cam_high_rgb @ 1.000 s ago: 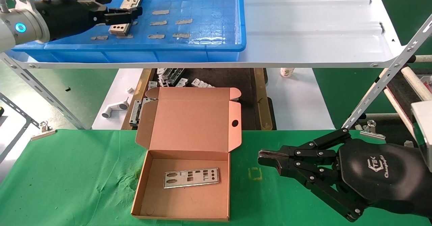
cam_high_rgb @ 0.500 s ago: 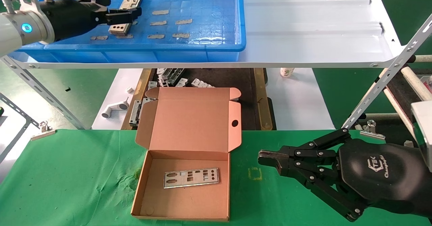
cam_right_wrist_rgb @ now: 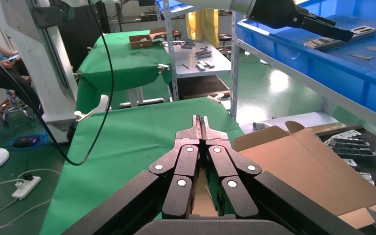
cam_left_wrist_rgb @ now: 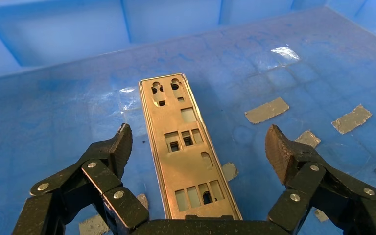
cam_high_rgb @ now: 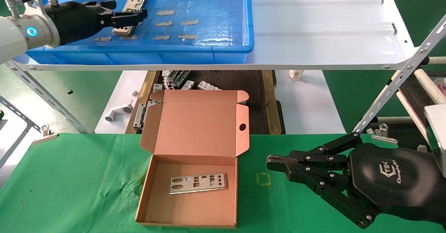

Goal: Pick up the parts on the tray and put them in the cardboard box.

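A silver punched plate [cam_high_rgb: 134,0] lies on the floor of the blue tray [cam_high_rgb: 174,48] at the far left. My left gripper [cam_high_rgb: 129,17] is open just above it, one finger on each side of its long edges; the fingers hide its middle. The left wrist view shows the plate [cam_left_wrist_rgb: 183,147] between the spread fingertips [cam_left_wrist_rgb: 122,144], untouched by them. The cardboard box [cam_high_rgb: 156,205] stands open on the green cloth with another plate [cam_high_rgb: 197,183] flat inside. My right gripper [cam_high_rgb: 275,163] is shut and empty, parked right of the box, also in its wrist view [cam_right_wrist_rgb: 200,122].
The tray sits on a white corrugated sheet [cam_high_rgb: 324,24] forming a raised shelf. Slanted metal struts [cam_high_rgb: 400,76] carry it. Below the shelf lie grey brackets [cam_high_rgb: 177,78] and a white pipe fitting [cam_high_rgb: 118,113]. Tan tape patches [cam_high_rgb: 163,24] dot the tray floor.
My left arm has shifted a little farther into the tray, its open fingers staying over the plate. The right arm and the box have not moved.
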`<move>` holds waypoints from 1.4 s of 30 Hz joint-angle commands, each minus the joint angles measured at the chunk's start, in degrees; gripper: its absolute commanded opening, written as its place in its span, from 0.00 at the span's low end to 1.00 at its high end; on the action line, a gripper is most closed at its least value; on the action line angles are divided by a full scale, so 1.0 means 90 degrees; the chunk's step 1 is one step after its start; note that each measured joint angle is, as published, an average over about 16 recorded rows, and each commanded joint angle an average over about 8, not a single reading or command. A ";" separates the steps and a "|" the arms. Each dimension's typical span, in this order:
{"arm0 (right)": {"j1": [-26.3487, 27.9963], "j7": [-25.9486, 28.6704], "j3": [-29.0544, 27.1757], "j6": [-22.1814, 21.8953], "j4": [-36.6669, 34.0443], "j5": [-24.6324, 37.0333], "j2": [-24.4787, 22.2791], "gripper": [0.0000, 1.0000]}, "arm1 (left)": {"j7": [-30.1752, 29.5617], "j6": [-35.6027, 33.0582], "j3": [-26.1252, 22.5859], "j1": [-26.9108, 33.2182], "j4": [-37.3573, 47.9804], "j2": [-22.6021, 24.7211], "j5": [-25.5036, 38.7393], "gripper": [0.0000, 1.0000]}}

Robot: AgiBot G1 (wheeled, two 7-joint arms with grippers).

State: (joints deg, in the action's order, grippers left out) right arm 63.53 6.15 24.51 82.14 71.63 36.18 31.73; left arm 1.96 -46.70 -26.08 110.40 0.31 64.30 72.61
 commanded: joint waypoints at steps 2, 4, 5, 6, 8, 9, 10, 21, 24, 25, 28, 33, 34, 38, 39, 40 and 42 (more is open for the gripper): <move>0.0000 0.0000 0.0000 0.0000 0.0000 0.0000 0.0000 0.00 | 0.0002 0.0009 0.0005 -0.0008 -0.0014 -0.0005 -0.0007 0.01; 0.0000 0.0000 0.0000 0.0000 0.0000 0.0000 0.0000 0.00 | 0.0000 0.0011 0.0005 -0.0007 -0.0018 -0.0009 -0.0008 0.00; 0.0000 0.0000 0.0000 0.0000 0.0000 0.0000 0.0000 0.00 | -0.0001 0.0011 0.0006 -0.0006 -0.0019 -0.0011 -0.0008 0.00; 0.0000 0.0000 0.0000 0.0000 0.0000 0.0000 0.0000 0.00 | -0.0002 0.0011 0.0005 -0.0006 -0.0021 -0.0014 -0.0008 0.00; 0.0000 0.0000 0.0000 0.0000 0.0000 0.0000 0.0000 0.00 | -0.0003 0.0011 0.0004 -0.0004 -0.0022 -0.0020 -0.0006 0.00; 0.0000 0.0000 0.0000 0.0000 0.0000 0.0000 0.0000 0.00 | -0.0003 0.0013 0.0002 -0.0004 -0.0022 -0.0023 -0.0003 0.00; 0.0000 0.0000 0.0000 0.0000 0.0000 0.0000 0.0000 0.00 | -0.0003 0.0015 -0.0001 -0.0004 -0.0021 -0.0026 0.0000 0.00; 0.0000 0.0000 0.0000 0.0000 0.0000 0.0000 0.0000 0.00 | -0.0033 0.0077 -0.0030 -0.0021 -0.0005 -0.0011 0.0042 0.00; 0.0000 0.0000 0.0000 0.0000 0.0000 0.0000 0.0000 0.00 | -0.0037 0.0089 -0.0029 -0.0025 -0.0010 -0.0010 0.0040 0.00; 0.0000 0.0000 0.0000 0.0000 0.0000 0.0000 0.0000 0.00 | -0.0037 0.0093 -0.0029 -0.0026 -0.0013 -0.0009 0.0040 0.00; 0.0000 0.0000 0.0000 0.0000 0.0000 0.0000 0.0000 0.00 | -0.0039 0.0101 -0.0028 -0.0033 -0.0015 -0.0010 0.0039 0.00; 0.0000 0.0000 0.0000 0.0000 0.0000 0.0000 0.0000 0.00 | -0.0037 0.0110 -0.0034 -0.0033 -0.0024 -0.0017 0.0046 0.00; 0.0000 0.0000 0.0000 0.0000 0.0000 0.0000 0.0000 0.00 | -0.0033 0.0110 -0.0034 -0.0030 -0.0029 -0.0020 0.0047 0.00; 0.0000 0.0000 0.0000 0.0000 0.0000 0.0000 0.0000 0.00 | -0.0007 0.0096 -0.0027 -0.0007 -0.0059 -0.0036 0.0038 0.00; 0.0000 0.0000 0.0000 0.0000 0.0000 0.0000 0.0000 0.00 | 0.0000 0.0090 -0.0024 -0.0002 -0.0066 -0.0040 0.0034 0.00; 0.0000 0.0000 0.0000 0.0000 0.0000 0.0000 0.0000 0.00 | 0.0006 0.0084 -0.0021 0.0002 -0.0070 -0.0044 0.0029 0.00; 0.0000 0.0000 0.0000 0.0000 0.0000 0.0000 0.0000 0.00 | 0.0016 0.0071 -0.0014 0.0010 -0.0076 -0.0050 0.0019 0.00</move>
State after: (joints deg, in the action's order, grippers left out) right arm 63.53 6.15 24.51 82.14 71.63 36.17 31.73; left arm 2.10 -46.10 -26.20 110.46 -0.33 63.86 72.77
